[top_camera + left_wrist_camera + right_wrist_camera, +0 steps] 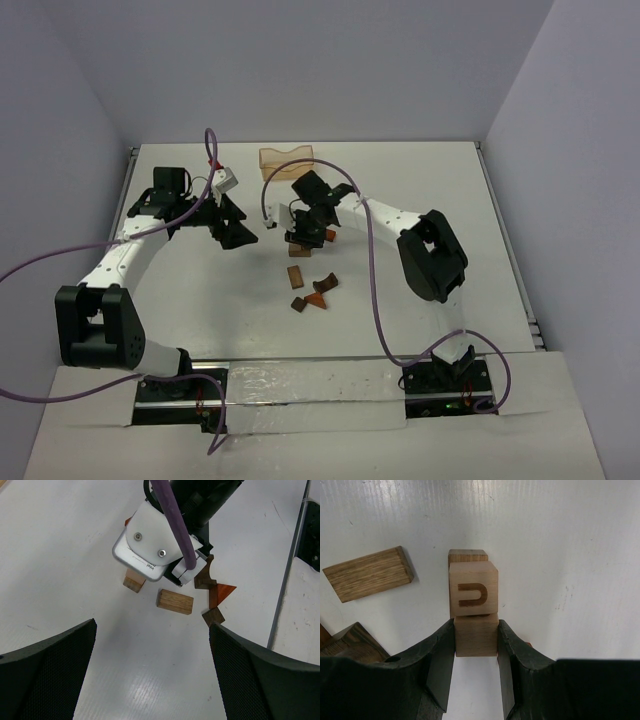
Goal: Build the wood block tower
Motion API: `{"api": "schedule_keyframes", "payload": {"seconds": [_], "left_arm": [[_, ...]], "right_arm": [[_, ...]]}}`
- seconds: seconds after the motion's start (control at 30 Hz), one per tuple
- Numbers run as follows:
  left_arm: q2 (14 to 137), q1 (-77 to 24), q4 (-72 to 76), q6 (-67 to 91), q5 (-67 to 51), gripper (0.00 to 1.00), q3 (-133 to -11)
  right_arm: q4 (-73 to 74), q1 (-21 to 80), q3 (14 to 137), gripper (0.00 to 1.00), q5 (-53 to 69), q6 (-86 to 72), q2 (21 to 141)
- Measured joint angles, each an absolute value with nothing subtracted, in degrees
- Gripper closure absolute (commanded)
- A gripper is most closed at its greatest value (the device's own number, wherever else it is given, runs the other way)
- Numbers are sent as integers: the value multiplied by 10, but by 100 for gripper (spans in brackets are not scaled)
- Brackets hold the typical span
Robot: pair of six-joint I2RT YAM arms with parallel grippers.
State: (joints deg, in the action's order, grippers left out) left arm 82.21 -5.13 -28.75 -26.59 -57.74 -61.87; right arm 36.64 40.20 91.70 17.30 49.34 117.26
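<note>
Step in hand: right tool (476, 645) is closed on a pale cube (476, 635) and holds it against the small stack of blocks, just beside a cube with a burned "U" mark (473, 596). It looks to me like the placing of this cube on the tower.

Tower position: stack (303, 240) stands near the middle of the counter (200, 290), under the right tool. How many layers it has I cannot tell.

Loose blocks: one tan oblong block (174, 601) lies flat beside the stack; a dark brown piece (213, 616) and a reddish wedge (222, 591) lie close together nearer to the arm bases.

Left tool: left tool (152, 680) is wide open, grips nothing, and hangs above the counter to the left of the stack.

Advice for the step: keep the cube square to the marked one, bring it down until it rests fully, then open the jaws slowly and lift straight up, so the stack is not pushed.

Container: orange tray (287, 157) stands at the far edge of the counter, well apart from the blocks. I see nothing inside it, but its inside is not clearly shown.
</note>
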Motion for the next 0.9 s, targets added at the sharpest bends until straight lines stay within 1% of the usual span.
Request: {"api": "schedule_keyframes", "payload": {"seconds": [0.67,0.9], "left_arm": [[823,-51,-287,-266,-577,1,-619],[824,-51,-286,-266,-577,1,-619]], "right_arm": [[373,408,931,73,171,493,1181],[373,409,931,69,169,494,1181]]}}
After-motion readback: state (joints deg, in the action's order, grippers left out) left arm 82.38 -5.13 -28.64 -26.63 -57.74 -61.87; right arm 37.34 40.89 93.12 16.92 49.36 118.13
